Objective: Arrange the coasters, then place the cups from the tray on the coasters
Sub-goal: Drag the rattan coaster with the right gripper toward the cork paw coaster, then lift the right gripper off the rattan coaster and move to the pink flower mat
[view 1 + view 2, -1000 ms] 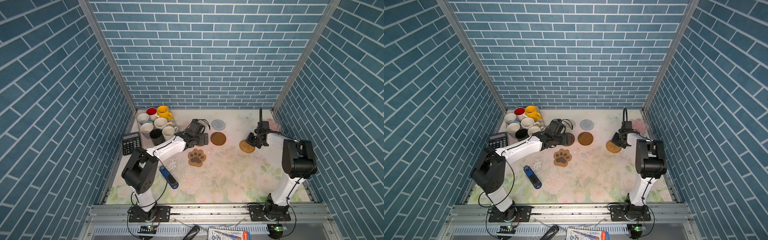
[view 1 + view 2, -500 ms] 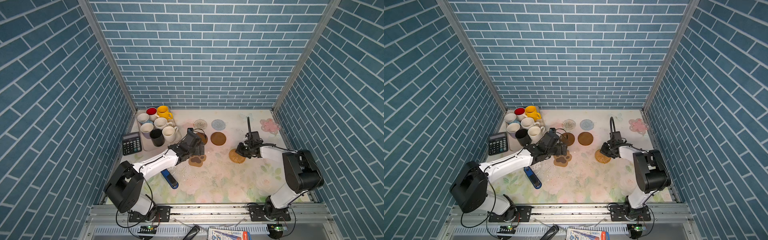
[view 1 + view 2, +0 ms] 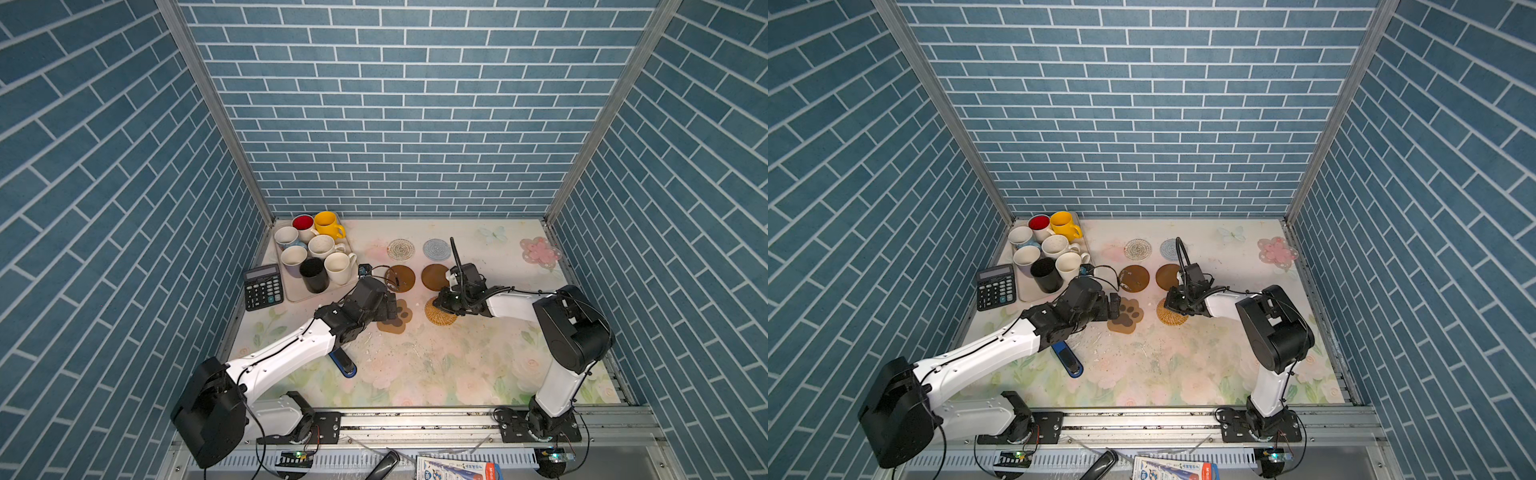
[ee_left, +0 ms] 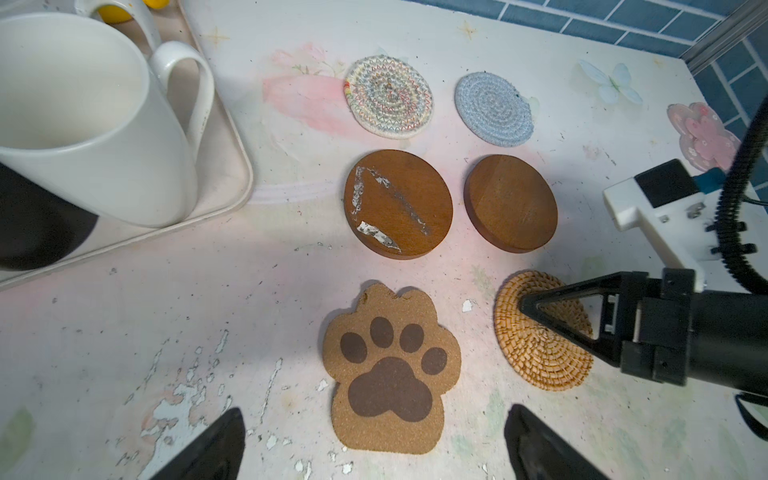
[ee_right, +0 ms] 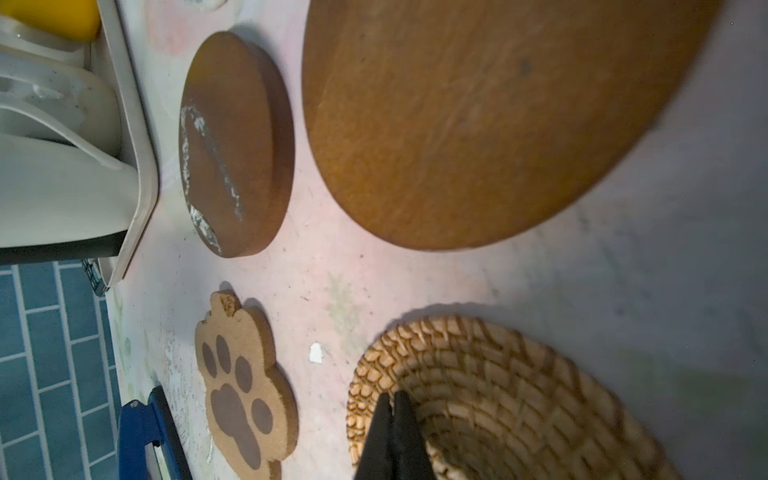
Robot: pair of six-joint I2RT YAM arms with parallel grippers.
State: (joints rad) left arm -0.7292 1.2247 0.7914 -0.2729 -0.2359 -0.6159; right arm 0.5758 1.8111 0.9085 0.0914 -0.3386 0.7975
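Squaring up the layout.
Right jaws together, tips on rattan, likely to slide it; left jaws apart over paw.

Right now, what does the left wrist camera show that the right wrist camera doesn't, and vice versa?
Left wrist only: the light blue woven coaster, pink flower coaster and a clear view of the white woven coaster. Right wrist only: a blue object. Both: the paw coaster, brown discs, tray rim, and the right gripper, shut, tips on the rattan coaster.

Paw coaster, right hand over rattan coaster
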